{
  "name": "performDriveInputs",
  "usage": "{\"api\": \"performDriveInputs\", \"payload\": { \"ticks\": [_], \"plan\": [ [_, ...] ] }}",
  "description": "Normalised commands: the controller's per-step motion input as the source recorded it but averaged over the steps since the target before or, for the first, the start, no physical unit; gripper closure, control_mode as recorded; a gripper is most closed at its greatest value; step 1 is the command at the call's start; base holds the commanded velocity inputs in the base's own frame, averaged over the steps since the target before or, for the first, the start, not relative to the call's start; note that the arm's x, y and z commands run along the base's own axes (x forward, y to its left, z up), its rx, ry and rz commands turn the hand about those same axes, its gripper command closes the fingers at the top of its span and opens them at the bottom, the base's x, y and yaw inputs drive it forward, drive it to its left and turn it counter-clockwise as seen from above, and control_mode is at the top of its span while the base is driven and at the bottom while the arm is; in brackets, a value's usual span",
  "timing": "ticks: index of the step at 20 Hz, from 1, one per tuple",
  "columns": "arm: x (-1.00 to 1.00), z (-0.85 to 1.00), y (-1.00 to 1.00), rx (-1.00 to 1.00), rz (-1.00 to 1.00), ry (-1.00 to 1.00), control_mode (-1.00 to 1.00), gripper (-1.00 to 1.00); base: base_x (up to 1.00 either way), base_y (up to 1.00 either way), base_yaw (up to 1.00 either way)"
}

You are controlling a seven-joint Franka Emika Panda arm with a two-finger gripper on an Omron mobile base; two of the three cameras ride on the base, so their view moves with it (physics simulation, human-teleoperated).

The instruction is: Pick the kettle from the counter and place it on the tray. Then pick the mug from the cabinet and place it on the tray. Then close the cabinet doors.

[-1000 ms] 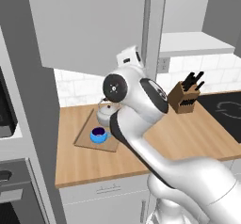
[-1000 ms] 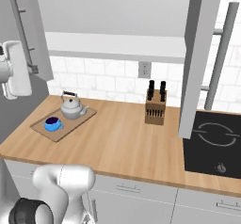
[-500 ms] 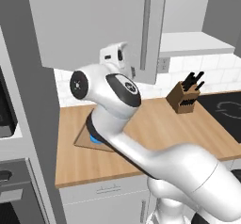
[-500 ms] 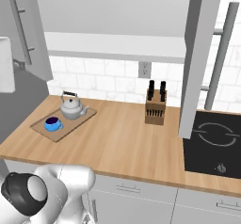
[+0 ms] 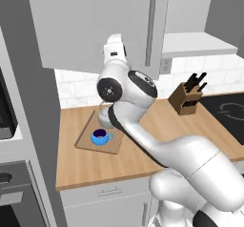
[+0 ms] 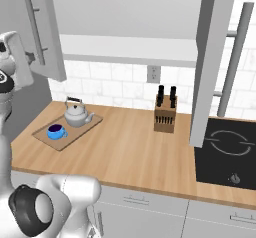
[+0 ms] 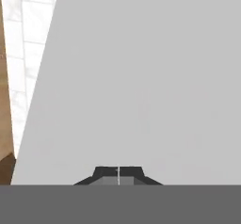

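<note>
- mug (image 6: 56,131) and kettle (image 6: 76,114) both sit on tray (image 6: 84,125), left end of counter (image 6: 130,154)
- left door (image 5: 95,25) swung out; gripper (image 7: 118,171) empty, jaws closed, tips pressed up to its flat face
- door lies dead ahead of jaws, bar handle (image 5: 150,28) upright
- right door (image 6: 206,67) open too, well apart

the counter (image 6: 130,157) is rendered as warm wood planks, matt, and the tray (image 6: 75,132) as darker wood. a dull silver metal look is given to the kettle (image 6: 76,116); the mug (image 5: 99,136) is done in glossy blue. the cabinet doors (image 5: 95,25) are finished flat, smooth grey.
</note>
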Motion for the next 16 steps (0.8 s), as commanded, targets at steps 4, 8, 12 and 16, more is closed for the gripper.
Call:
{"api": "performDriveInputs", "payload": {
  "ticks": [4, 8, 12, 16],
  "plan": [
    [1.00, 0.32, 0.01, 0.00, 0.21, 0.00, -1.00, 1.00, 0.00, 0.00, 0.00],
    [1.00, 0.65, 0.06, 0.00, 0.16, 0.00, -1.00, 1.00, 0.00, 0.00, 0.00],
    [1.00, 0.94, 0.16, 0.00, 0.11, 0.00, -1.00, 1.00, 0.00, 0.00, 0.00],
    [0.98, 0.98, 0.09, 0.00, 0.12, 0.00, -1.00, 1.00, 0.00, 0.00, 0.00]
  ]
}}
